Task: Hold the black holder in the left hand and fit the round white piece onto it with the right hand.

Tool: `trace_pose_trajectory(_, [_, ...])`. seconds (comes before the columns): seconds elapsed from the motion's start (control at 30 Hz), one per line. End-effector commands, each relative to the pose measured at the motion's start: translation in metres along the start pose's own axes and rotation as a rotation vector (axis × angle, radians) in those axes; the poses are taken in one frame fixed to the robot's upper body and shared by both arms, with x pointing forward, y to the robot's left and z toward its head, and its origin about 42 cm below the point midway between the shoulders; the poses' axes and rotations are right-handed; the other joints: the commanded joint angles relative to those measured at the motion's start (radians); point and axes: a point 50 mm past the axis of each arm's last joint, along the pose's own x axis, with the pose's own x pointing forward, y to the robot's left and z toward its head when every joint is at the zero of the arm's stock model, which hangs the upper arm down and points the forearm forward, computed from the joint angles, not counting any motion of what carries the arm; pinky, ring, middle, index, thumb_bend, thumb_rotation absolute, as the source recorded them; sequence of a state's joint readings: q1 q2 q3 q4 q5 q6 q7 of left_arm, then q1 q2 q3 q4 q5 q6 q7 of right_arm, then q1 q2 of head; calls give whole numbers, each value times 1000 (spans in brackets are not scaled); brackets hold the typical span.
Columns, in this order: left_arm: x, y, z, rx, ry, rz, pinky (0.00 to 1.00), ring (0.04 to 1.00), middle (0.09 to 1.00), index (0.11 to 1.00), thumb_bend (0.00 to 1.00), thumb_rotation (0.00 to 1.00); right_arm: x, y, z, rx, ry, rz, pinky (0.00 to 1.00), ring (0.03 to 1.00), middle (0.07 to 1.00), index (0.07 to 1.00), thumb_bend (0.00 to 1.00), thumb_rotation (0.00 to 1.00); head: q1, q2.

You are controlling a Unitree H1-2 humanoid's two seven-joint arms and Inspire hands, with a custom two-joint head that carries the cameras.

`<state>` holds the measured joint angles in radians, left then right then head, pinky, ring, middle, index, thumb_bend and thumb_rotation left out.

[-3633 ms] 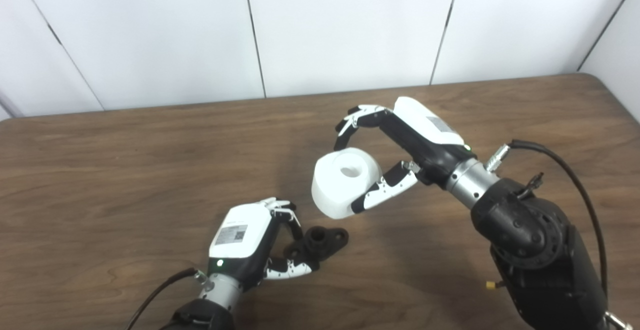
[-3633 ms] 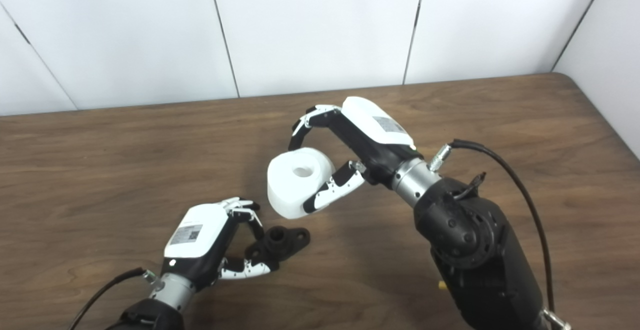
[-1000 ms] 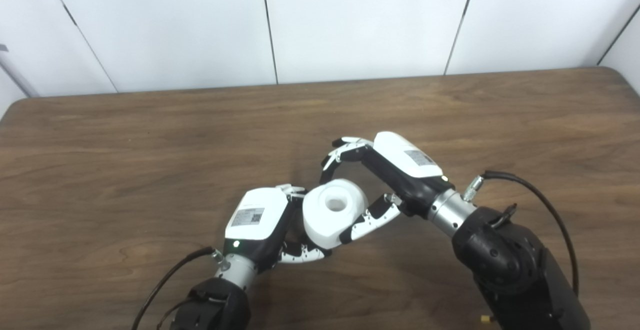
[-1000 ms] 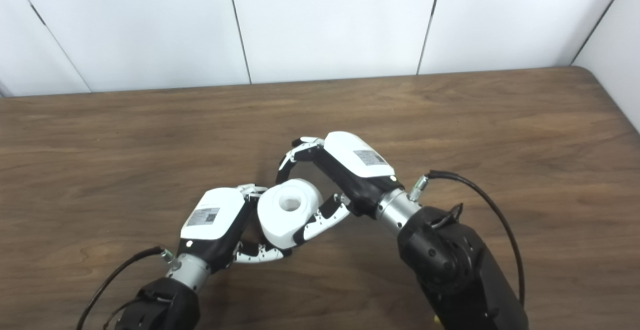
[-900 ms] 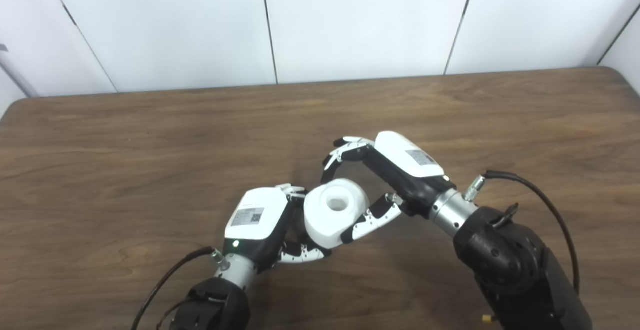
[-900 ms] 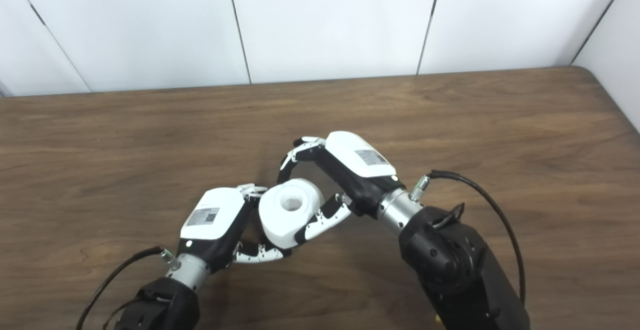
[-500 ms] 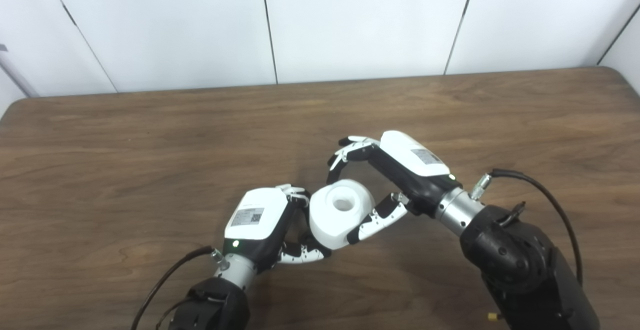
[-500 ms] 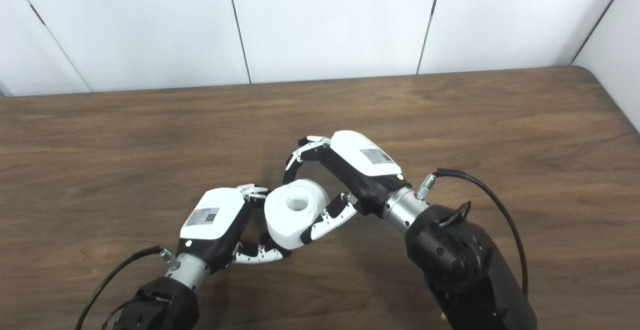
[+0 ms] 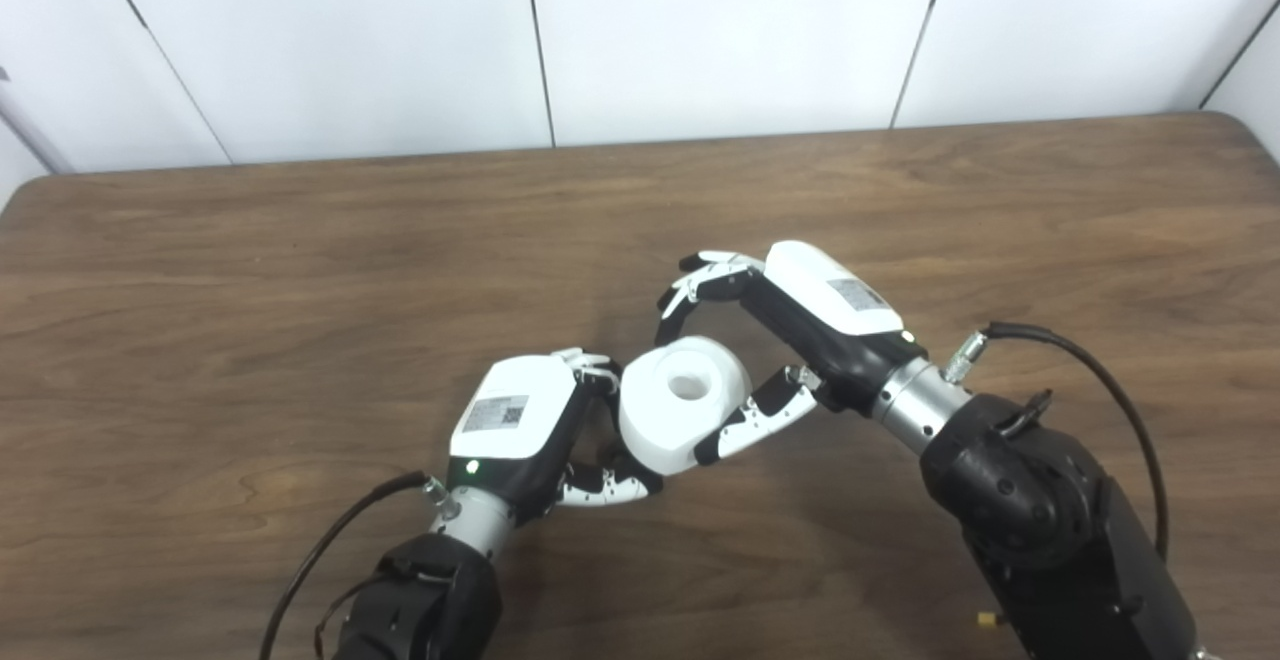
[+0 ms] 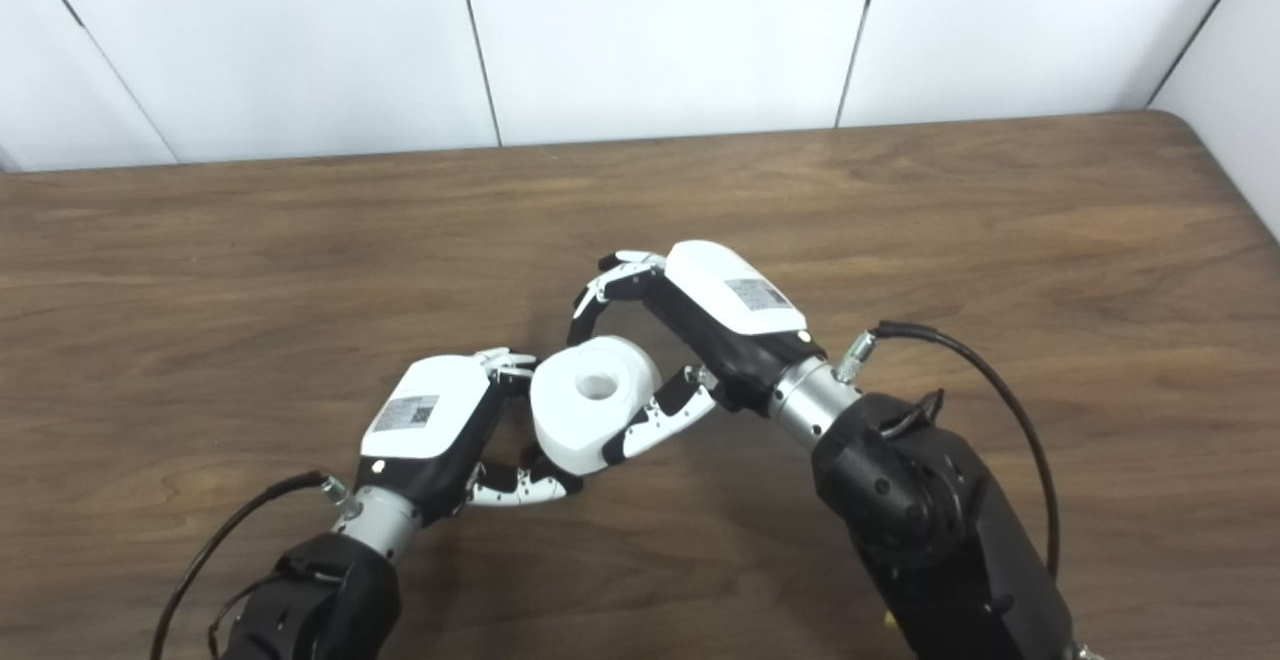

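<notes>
The round white piece (image 9: 683, 403), a thick cylinder with a hole in its top, sits against my left hand (image 9: 520, 425) near the table's front middle. My left hand is closed around the black holder (image 9: 611, 455). Only a dark sliver of the holder shows, between the hand's thumb and the underside of the white piece. My right hand (image 9: 790, 340) reaches in from the right and grips the white piece. Its thumb lies along the near side and its fingers (image 9: 690, 285) curl over the far rim. The right eye view shows the same piece (image 10: 595, 402).
The brown wooden table (image 9: 250, 270) stretches wide to the left and back, ending at white wall panels. Its right rear corner (image 9: 1235, 130) is rounded. A black cable (image 9: 1100, 380) loops off my right forearm and another trails from my left wrist (image 9: 330, 550).
My right hand has brought the white piece down and left onto the holder in my left hand. In the last second the piece shifted slightly right. The camera has tilted a little.
</notes>
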<state>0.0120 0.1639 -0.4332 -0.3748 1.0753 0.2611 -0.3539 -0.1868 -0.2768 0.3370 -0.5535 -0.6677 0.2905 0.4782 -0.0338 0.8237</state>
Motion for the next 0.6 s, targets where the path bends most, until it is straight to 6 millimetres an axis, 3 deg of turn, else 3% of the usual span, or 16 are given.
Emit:
trace_pose_trajectory(0.0, [-3, -16, 0, -20, 7, -103, 821, 863, 809, 489, 518, 60, -3, 3, -5, -19, -1, 21, 807, 881, 735, 481, 525, 135, 0, 1])
trace_pose_trajectory(0.57, [-4, -14, 2, -22, 3, -103, 818, 862, 808, 489, 518, 60, -1, 11, -8, -18, -16, 23, 804, 889, 744, 482, 525, 135, 2, 11])
